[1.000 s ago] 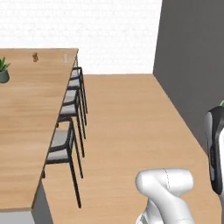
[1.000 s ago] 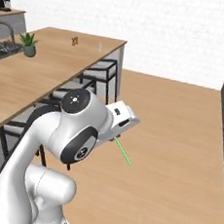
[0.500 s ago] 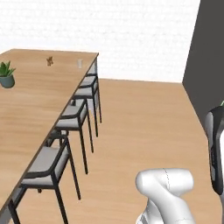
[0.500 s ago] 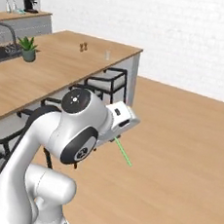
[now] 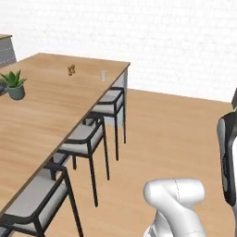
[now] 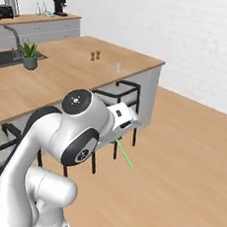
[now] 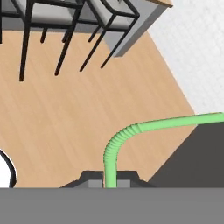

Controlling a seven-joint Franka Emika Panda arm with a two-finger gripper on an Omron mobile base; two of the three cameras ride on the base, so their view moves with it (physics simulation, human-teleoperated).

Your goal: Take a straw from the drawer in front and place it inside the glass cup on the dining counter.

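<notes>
The thin green bent-ended straw [image 7: 114, 148] was held clamped in the closed gripper [image 7: 110, 177] above the wooden floor [image 6: 189, 168] (well apart from the clear glass cup [image 5: 103, 75] on the light wood bench [image 5: 41, 106]).

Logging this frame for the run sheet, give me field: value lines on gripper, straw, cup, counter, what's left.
gripper: shut on the straw, held out over the wood floor
straw: green, bent end, pokes out past the hand
glass cup: upright near the far end of the counter, nothing in it
dining counter: light wood, stools along its near side
shakers: two, left of the cup, apart from it
plant: potted, on the counter
remaining: straw not yet in the cup
</notes>
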